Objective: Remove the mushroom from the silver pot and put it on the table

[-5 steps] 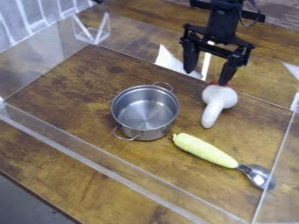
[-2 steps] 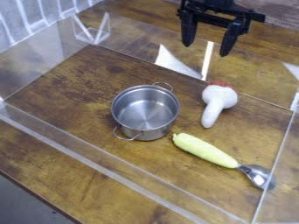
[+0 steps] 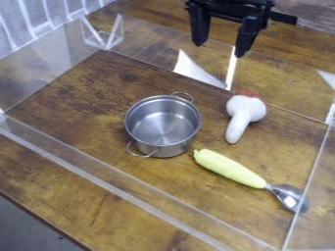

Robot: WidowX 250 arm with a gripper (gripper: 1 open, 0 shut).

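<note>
Table (image 3: 78, 98): mushroom (image 3: 241, 117) lying flat, cap up-right, stem down-left.

No legible text — none anywhere

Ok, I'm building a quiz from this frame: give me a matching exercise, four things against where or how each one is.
Things:
1. mushroom
2. pot
3. gripper
4. corn piece

States:
A. empty, upright
B. open, up above the table
C. lying on its side, right of the pot
D. lying near the front wall, by the spoon end

Pairs: 1-C, 2-A, 3-B, 4-D
</note>
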